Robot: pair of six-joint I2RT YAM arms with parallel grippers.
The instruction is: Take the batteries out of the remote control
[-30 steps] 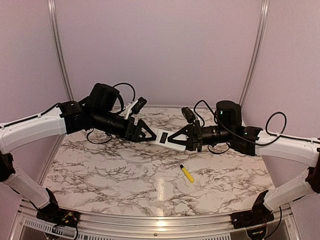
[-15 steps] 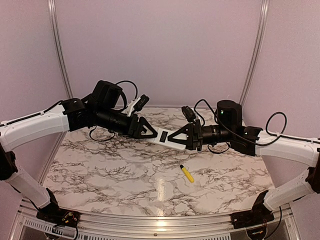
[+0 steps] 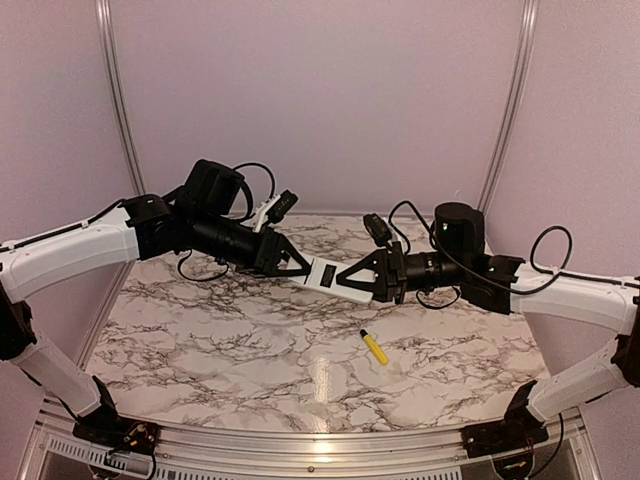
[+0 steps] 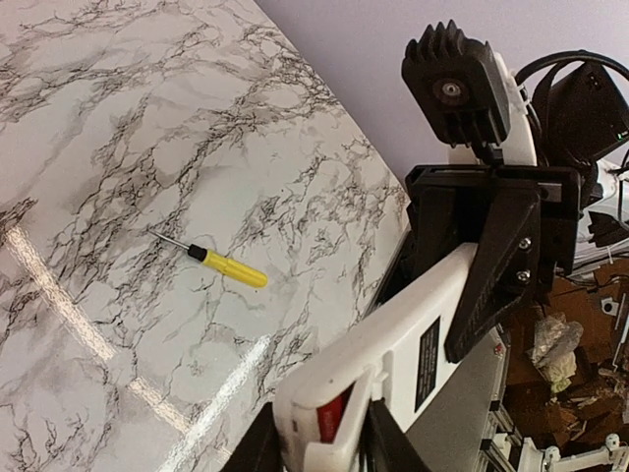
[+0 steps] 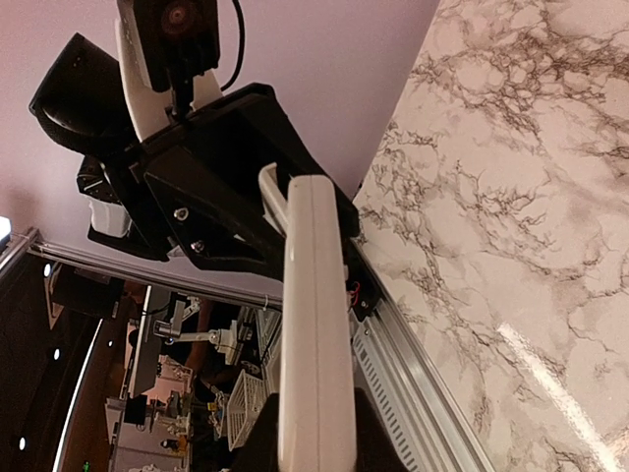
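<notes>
The slim white plastic remote control [image 3: 327,274] hangs in mid-air above the grey-veined marble-pattern table [image 3: 200,340], bridged end to end between the two arms near the back of the workspace. The right gripper [image 3: 347,281] is clamped tight on one end, its fingers nearly together on the thin body, which looks like the anchoring hold that keeps the handset level and off the surface. The left gripper [image 3: 303,268] has the opposite end between its fingers [image 4: 385,444], one to each side of the casing; whether they press on it yet, and how firmly, is not clear. The plain back faces upward, with its small dark rectangular label [image 4: 428,349] showing, probably so that the battery side is reachable and not buried against the table. A patch of red [image 4: 332,415] shows at the end nearest the left wrist camera (button panel or red cell, it is too cramped to say). The batteries themselves cannot be made out, so they are most likely inside. The small yellow-handled screwdriver [image 3: 374,347] lies alone on the table, well apart from both grippers, nearer the right arm, untouched. A two-ended hold, if firm, suits sliding or prying something off.
</notes>
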